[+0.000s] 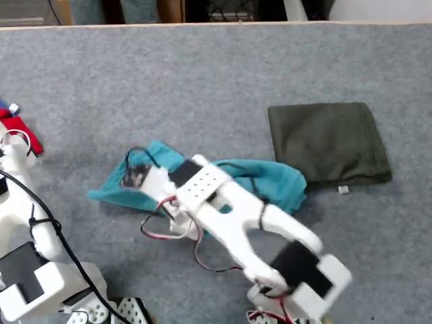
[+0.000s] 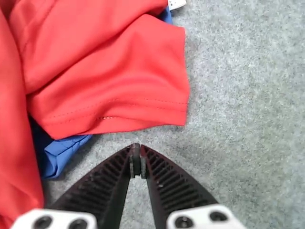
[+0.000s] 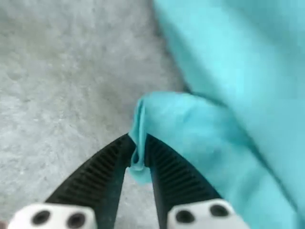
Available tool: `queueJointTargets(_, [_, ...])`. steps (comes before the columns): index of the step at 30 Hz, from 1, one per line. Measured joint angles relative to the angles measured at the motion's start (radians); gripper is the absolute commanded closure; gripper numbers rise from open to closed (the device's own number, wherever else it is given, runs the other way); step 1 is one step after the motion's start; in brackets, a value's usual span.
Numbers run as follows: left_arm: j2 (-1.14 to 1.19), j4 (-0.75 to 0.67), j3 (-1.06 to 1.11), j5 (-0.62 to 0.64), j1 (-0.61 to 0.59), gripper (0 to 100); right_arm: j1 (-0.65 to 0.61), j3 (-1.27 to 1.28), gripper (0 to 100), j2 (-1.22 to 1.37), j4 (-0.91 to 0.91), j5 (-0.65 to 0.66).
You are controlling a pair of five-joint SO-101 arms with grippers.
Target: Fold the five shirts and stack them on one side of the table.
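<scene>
A teal shirt (image 1: 270, 181) lies crumpled mid-table, partly under the right arm. My right gripper (image 3: 138, 160) is shut on a fold at the edge of the teal shirt (image 3: 228, 95), lifting it slightly off the carpet. A dark green shirt (image 1: 329, 143) lies folded at the right. At the far left edge lies a red shirt (image 1: 22, 133). In the left wrist view the red shirt (image 2: 95, 71) lies bunched over a blue shirt (image 2: 59, 150). My left gripper (image 2: 137, 162) is shut with nothing in it, just short of the red sleeve.
Grey carpet (image 1: 202, 81) covers the table, with open room across the back. The left arm's white base (image 1: 34, 270) and cables stand at the front left. The table's far edge (image 1: 216, 24) runs along the back.
</scene>
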Motion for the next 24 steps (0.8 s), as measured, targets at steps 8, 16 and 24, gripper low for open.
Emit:
queueJointTargets(8, [0.000, 0.000, 0.003, 0.000, 0.000, 97, 0.143, -0.311, 98.0, -0.270, 0.196, 0.000])
queueJointTargets(16, [-0.003, 0.074, -0.023, 0.000, 0.009, 97, 0.411, -0.609, 98.1, -0.356, 0.209, 0.002])
queueJointTargets(24, [-0.003, 0.310, -0.163, 0.000, 0.216, 97, 0.747, -0.582, 98.1, -0.356, 0.055, 0.117])
